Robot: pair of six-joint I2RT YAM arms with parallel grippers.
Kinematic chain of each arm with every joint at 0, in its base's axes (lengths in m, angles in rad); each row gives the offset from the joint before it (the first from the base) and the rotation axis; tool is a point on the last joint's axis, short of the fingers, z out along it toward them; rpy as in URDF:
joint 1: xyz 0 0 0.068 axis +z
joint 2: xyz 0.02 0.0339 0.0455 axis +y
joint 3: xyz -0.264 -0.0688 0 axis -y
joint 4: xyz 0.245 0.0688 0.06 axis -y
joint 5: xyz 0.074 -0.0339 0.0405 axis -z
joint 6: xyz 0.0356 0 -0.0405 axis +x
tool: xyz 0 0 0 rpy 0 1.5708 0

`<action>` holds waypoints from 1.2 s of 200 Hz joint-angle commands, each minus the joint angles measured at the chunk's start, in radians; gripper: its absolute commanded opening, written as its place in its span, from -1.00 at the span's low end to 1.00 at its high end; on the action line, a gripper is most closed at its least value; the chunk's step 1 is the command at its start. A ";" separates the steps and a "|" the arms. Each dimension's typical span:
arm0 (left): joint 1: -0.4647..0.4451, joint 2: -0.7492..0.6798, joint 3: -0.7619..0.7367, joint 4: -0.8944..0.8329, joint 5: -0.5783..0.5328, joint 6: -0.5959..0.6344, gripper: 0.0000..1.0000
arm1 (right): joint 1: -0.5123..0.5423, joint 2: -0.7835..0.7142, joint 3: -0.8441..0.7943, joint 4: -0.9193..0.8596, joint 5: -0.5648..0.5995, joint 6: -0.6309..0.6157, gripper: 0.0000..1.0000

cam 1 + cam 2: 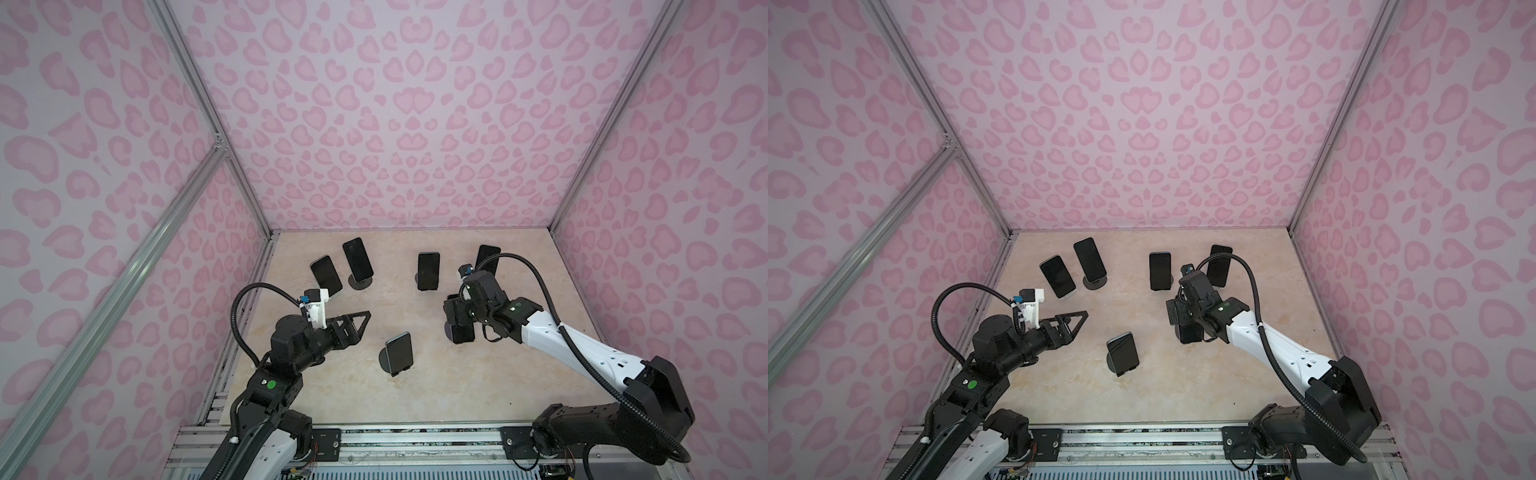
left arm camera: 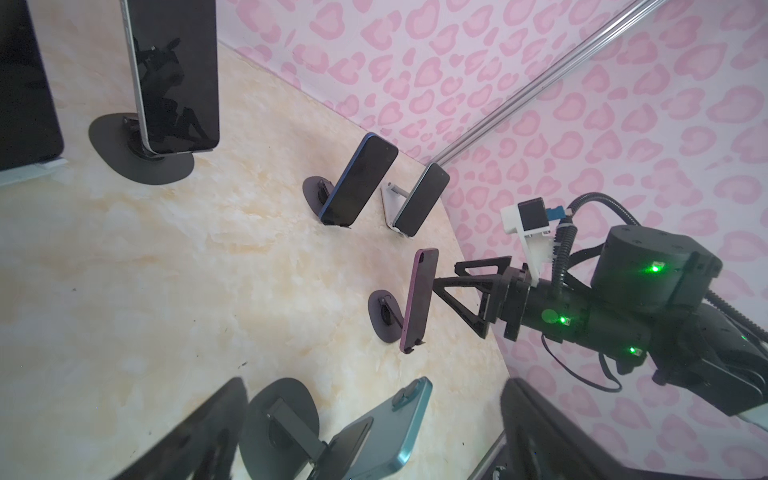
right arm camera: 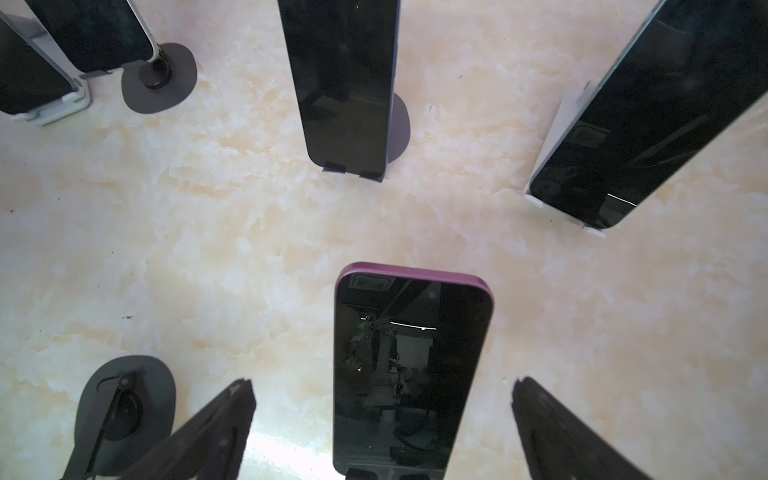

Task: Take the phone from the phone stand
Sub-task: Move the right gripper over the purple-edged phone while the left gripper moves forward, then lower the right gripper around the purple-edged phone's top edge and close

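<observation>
In both top views the left hand (image 1: 361, 324) (image 1: 1080, 323) hangs above the table (image 1: 519, 365) with its fingers apart and nothing between them. A teal phone (image 1: 400, 351) stands on its own stand just beyond the fingertips. The right hand (image 1: 454, 320) sits low over the purple phone (image 1: 464, 337), which it largely hides.

In the left wrist view, the left hand's blurred fingers (image 2: 208, 428) frame the teal phone (image 2: 386, 428) without touching it. Further out from them, the purple phone (image 2: 419, 299) leans on its phone stand (image 2: 384, 318), with the right hand (image 2: 446, 276) pointed at it from the screen side.

In the right wrist view, the right hand (image 3: 382, 383) is spread wide (bare table shows on either side of the phone). The purple phone (image 3: 411, 365) stands between its fingers (image 3: 224, 419), touching neither.
</observation>
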 commanded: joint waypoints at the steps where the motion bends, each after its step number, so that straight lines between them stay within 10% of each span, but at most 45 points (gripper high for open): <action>1: -0.022 0.005 -0.003 0.070 0.005 0.013 0.97 | -0.004 0.016 0.009 0.008 -0.008 -0.017 0.99; 240: -0.083 0.116 0.027 0.104 -0.020 0.022 0.99 | -0.076 0.108 -0.039 0.117 -0.132 -0.022 0.99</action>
